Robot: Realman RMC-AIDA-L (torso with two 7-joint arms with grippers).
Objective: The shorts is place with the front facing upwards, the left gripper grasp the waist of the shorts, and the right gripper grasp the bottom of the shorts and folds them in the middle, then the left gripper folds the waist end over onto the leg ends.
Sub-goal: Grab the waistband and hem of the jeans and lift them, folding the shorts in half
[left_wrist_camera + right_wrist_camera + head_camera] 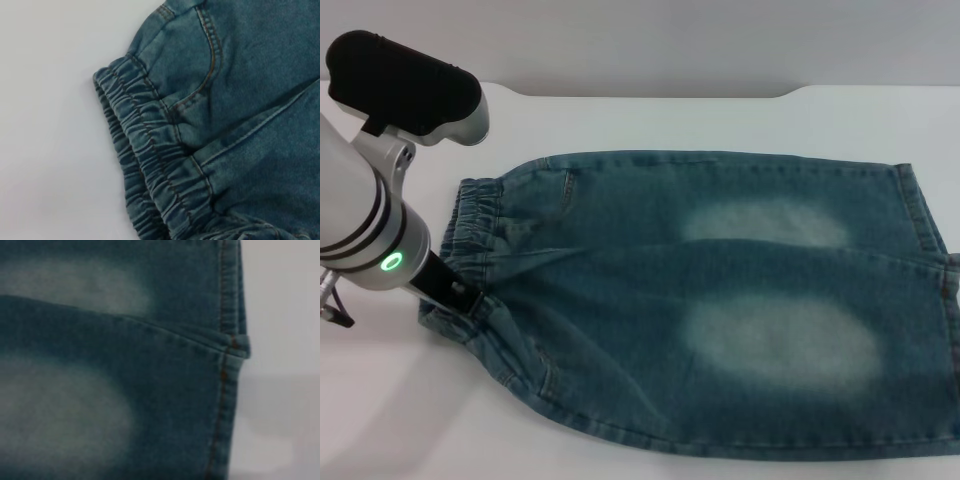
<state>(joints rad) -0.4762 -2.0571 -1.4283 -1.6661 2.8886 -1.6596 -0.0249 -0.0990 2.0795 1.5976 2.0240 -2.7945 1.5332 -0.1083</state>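
Shorts of faded blue denim lie flat across the white bench, spread from its left part to the right edge, not yet folded in any way I can see. At the left end sits the gathered waist, crinkled and narrower than the legs; the left tool has its black tip down on the near corner of that band, where the cloth bunches under it, but whether its fingers are spread or closed on the fabric I cannot tell, and the left wrist view shows only the elastic band and a pocket seam. Across the middle run two pale worn patches. At the right end are the leg hems, straight and stitched; the right wrist view looks closely down on both hems and the bare bench beside them, so the right tool seems to hang above that end, though it does not show in any view and its state is unknown. My judgement is that the first step is in hand, though whether either end is held yet I cannot tell. Each tool needs a firm pinch on its near edge before carrying that edge over to the far one.
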